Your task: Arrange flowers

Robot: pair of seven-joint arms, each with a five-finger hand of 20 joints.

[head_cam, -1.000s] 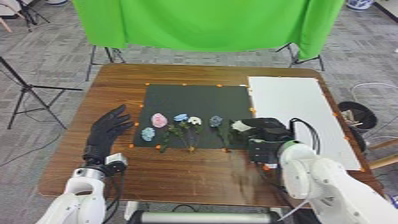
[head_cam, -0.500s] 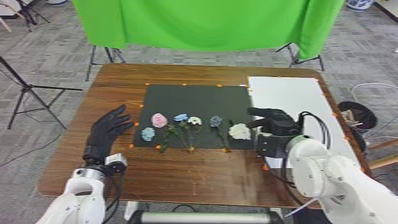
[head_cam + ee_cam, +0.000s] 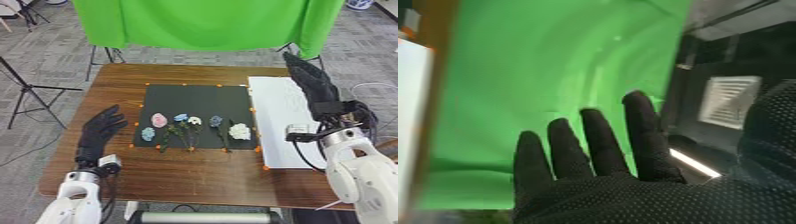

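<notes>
In the head view my right hand [image 3: 313,82] is over the white sheet's right part, open, fingers straight and holding nothing. The right wrist view shows this hand [image 3: 598,165] with its fingers spread. My left hand [image 3: 102,130] hovers open at the table's left, beside the dark mat [image 3: 195,95]. Along the mat's lower half lie a pink flower [image 3: 159,120], a light blue flower [image 3: 147,133], a blue flower [image 3: 180,117], a small white flower [image 3: 195,120], a grey-blue flower [image 3: 216,121] and a large white flower [image 3: 240,131]. Green stems point toward the mat's near edge.
A white sheet [image 3: 277,120] lies right of the mat on the brown table [image 3: 178,175]. Orange marks line both. Beyond the far edge hangs a green cloth [image 3: 209,25], which also stands behind my right hand in the wrist view.
My right hand has left the large white flower, moved right and away over the white sheet, and its fingers have straightened. The white flower stays on the mat. The left hand is starting to move.
</notes>
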